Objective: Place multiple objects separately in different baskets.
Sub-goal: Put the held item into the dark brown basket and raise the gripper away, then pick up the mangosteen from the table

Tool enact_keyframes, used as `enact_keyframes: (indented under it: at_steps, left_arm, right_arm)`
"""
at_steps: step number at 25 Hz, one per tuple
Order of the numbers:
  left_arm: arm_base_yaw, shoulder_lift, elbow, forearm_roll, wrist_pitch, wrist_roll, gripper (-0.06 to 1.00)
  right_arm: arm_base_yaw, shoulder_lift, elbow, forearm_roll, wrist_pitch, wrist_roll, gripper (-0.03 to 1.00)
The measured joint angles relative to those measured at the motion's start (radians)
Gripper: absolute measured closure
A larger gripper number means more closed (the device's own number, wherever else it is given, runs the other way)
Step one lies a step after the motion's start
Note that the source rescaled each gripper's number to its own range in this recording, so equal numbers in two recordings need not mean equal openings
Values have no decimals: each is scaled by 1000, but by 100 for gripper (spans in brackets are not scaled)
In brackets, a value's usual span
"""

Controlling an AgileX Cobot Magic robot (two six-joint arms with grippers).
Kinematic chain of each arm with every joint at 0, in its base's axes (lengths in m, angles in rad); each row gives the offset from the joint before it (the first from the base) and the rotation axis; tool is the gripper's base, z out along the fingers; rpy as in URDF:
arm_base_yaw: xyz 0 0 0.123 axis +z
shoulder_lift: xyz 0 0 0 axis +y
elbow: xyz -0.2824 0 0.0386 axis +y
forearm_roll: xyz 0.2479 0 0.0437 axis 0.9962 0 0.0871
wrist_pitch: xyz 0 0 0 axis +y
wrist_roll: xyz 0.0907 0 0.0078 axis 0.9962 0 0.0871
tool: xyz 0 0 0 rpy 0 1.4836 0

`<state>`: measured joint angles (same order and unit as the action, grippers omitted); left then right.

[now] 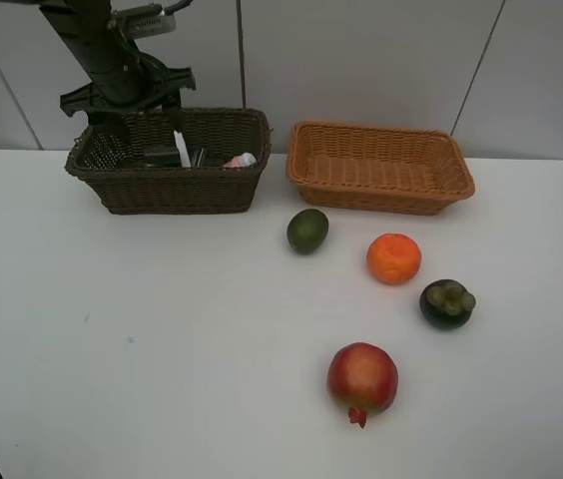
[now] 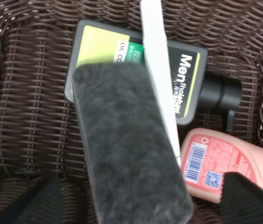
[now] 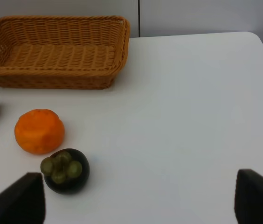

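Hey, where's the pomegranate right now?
In the exterior high view the red pomegranate sits on the white table, right of centre toward the front edge, below the orange and lower-left of the mangosteen.

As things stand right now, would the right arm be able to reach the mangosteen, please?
Probably yes. The right gripper is open over bare table, and the dark mangosteen lies ahead of and below it, to the left, with nothing covering it. The orange sits close by, so the approach needs care.
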<state>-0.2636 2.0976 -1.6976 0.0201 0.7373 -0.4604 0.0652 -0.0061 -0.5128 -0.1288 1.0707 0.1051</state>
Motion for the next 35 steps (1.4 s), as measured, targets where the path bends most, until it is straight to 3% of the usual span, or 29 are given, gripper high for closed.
enact_keyframes:
  at_steps: [4,9,14,17,24,35]
  left_arm:
    - [0,0,-65,-4,93,21,7]
    - [0,-2,-235,-11,429,107,7]
    - [0,-60,-226,-20,462,185,7]
    - [19,-127,-118,6,462,218,7]
    - [150,-417,261,44,461,220,7]
    - [159,-1080,808,42,462,264,7]
  right_arm:
    - [0,0,0,0,0,0,26]
    - [0,0,0,0,0,0,26]
    - [0,0,0,0,0,0,26]
    - [0,0,0,0,0,0,26]
    - [0,0,0,0,0,0,26]
    - [0,0,0,0,0,0,26]
